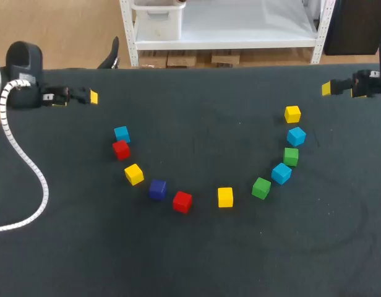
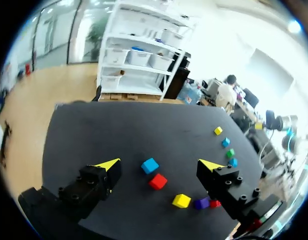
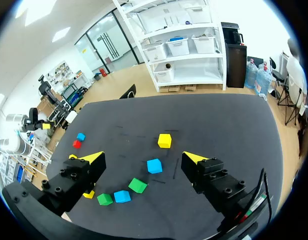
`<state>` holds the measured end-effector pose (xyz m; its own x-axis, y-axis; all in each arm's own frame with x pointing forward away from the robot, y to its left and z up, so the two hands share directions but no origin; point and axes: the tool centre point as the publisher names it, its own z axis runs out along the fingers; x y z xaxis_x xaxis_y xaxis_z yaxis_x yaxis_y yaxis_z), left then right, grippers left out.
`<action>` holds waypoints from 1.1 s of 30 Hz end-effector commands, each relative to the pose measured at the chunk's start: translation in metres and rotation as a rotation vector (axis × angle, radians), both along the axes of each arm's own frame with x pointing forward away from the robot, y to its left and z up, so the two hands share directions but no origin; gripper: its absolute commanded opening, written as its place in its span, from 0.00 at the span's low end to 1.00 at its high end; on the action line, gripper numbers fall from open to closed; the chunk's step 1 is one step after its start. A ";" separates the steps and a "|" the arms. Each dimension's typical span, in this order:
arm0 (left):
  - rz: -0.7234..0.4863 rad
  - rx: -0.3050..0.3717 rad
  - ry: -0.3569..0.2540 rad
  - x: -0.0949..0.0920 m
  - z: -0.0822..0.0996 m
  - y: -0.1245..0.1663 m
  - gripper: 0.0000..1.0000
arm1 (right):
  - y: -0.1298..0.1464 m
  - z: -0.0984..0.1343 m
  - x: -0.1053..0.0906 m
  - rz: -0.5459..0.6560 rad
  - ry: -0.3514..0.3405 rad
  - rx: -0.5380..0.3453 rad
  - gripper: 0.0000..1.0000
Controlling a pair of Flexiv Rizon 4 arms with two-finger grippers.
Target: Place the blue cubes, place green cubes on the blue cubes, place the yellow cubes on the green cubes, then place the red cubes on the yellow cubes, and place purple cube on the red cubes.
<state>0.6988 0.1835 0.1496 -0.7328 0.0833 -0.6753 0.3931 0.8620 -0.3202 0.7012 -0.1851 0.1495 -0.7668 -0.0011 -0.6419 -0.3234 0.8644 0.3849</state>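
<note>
Cubes lie in a U-shaped arc on the black table (image 1: 196, 260). On its left side are a blue cube (image 1: 121, 133) (image 2: 150, 165), a red cube (image 1: 120, 149) (image 2: 157, 181), a yellow cube (image 1: 133, 174) (image 2: 181, 200) and the purple cube (image 1: 157, 189). At the bottom lie a red cube (image 1: 182, 202) and a yellow cube (image 1: 225, 197). The right side holds two green cubes (image 1: 261, 187) (image 1: 291, 156), two blue cubes (image 1: 281, 173) (image 1: 295, 135) (image 3: 154, 165) and a yellow cube (image 1: 292, 114) (image 3: 164, 140). My left gripper (image 1: 85, 96) (image 2: 159, 164) hangs open at the far left. My right gripper (image 1: 329, 88) (image 3: 143, 158) hangs open at the far right. Neither holds anything.
A white ribbed cable (image 1: 26, 167) from my left arm trails over the table's left part. The cubes stand apart from one another, none stacked.
</note>
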 end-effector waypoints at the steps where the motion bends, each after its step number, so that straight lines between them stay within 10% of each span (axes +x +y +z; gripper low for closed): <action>1: -0.182 0.213 -0.047 0.016 0.005 -0.003 1.00 | 0.000 0.000 0.000 -0.001 0.000 0.000 1.00; 11: -0.722 0.487 -0.173 0.026 0.006 -0.014 1.00 | 0.000 0.000 0.000 -0.001 0.000 0.000 1.00; 16: -0.963 0.510 -0.219 0.021 0.003 -0.017 1.00 | 0.000 0.000 0.000 -0.001 0.000 0.000 1.00; 33: -0.988 0.501 -0.226 0.020 0.003 -0.017 1.00 | 0.000 0.000 0.000 -0.001 0.000 0.000 1.00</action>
